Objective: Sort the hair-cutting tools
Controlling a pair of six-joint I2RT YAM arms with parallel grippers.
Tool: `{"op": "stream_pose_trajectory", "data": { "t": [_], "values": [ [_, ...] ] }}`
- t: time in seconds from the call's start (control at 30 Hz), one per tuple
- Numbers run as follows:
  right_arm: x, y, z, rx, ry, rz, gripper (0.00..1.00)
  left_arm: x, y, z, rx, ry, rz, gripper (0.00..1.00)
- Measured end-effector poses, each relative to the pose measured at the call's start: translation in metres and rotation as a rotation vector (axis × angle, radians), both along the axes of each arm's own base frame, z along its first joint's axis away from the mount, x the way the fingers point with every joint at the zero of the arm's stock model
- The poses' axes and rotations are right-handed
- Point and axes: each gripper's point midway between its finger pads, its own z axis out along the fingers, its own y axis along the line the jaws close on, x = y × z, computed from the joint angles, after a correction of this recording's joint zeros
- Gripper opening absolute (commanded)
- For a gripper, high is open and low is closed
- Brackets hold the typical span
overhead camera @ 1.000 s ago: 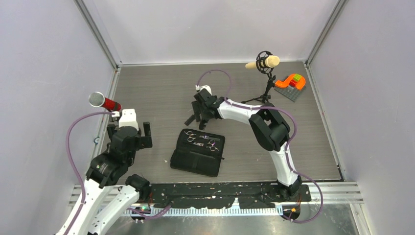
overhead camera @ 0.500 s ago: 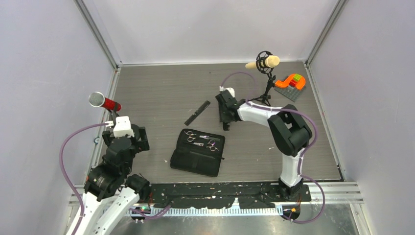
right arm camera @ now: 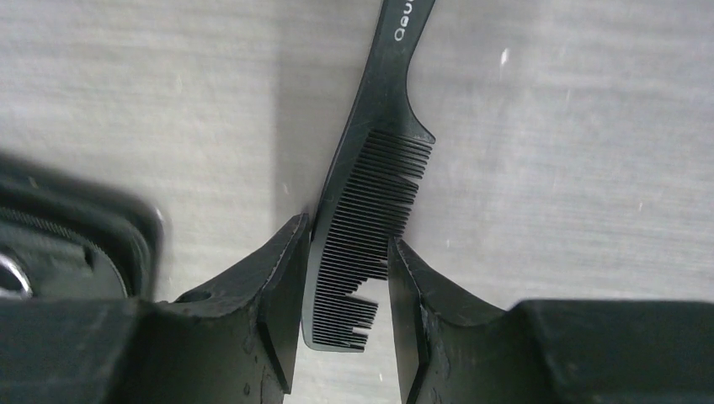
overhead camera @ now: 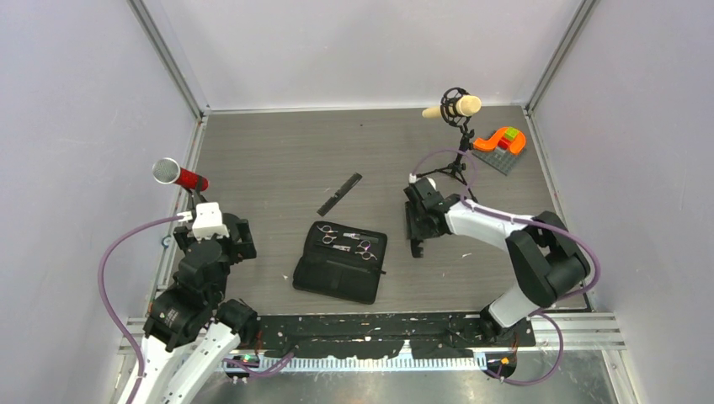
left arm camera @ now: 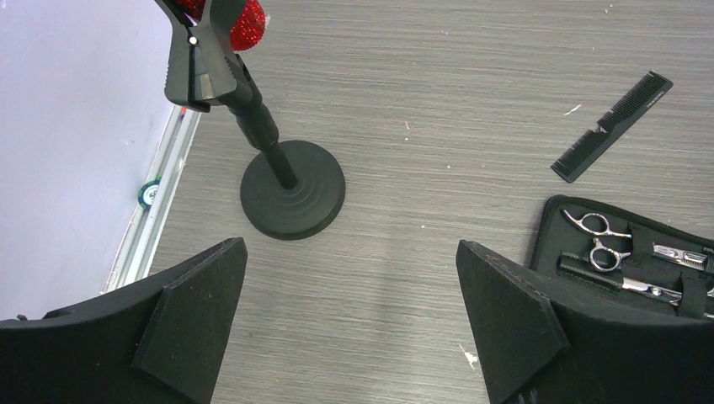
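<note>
My right gripper [overhead camera: 417, 225] is shut on a slim black comb [overhead camera: 415, 246], right of the case and just above the table. In the right wrist view the comb [right arm camera: 370, 194] sits toothed end between my fingers [right arm camera: 278, 278], its handle pointing away. A second black comb [overhead camera: 339, 194] lies loose on the table above the case and also shows in the left wrist view [left arm camera: 612, 126]. Two silver scissors [overhead camera: 328, 232] [overhead camera: 364, 249] lie on the open black case [overhead camera: 337, 276]. My left gripper [overhead camera: 215, 240] is open and empty at the left [left arm camera: 349, 244].
A red microphone [overhead camera: 178, 176] on a round black base [left arm camera: 292, 189] stands just ahead of my left gripper. A beige microphone [overhead camera: 453, 107] on a tripod [overhead camera: 455, 168] stands behind my right gripper. Orange toy blocks [overhead camera: 500, 141] sit at the back right corner.
My right arm has swung from the middle of the table to the right with one comb in it, leaving the other comb lying. My left arm has hardly moved.
</note>
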Motion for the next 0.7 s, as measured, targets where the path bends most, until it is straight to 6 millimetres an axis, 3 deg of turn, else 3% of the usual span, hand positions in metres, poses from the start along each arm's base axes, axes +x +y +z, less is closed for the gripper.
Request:
{"op": "stream_pose_trajectory", "data": {
  "t": [0.13,0.23,0.33,0.47,0.7],
  "values": [
    [-0.033,-0.01,0.0,-0.001,0.084,0.027,0.33,0.0,0.0,0.0,0.0,-0.001,-0.001,1.0],
    [-0.055,-0.02,0.001,-0.031,0.159,0.039,0.54,0.0,0.0,0.0,0.0,-0.001,-0.002,1.0],
    [-0.065,-0.027,0.006,-0.055,0.189,0.037,0.64,0.0,-0.001,0.0,0.0,-0.001,-0.003,1.0],
    [-0.063,-0.03,0.015,-0.067,0.192,0.026,0.67,0.0,-0.001,0.0,-0.002,-0.003,-0.004,1.0],
    [-0.035,-0.03,0.022,-0.062,0.178,-0.017,0.67,-0.002,-0.001,0.001,-0.011,-0.018,-0.009,0.99]
  ]
}}
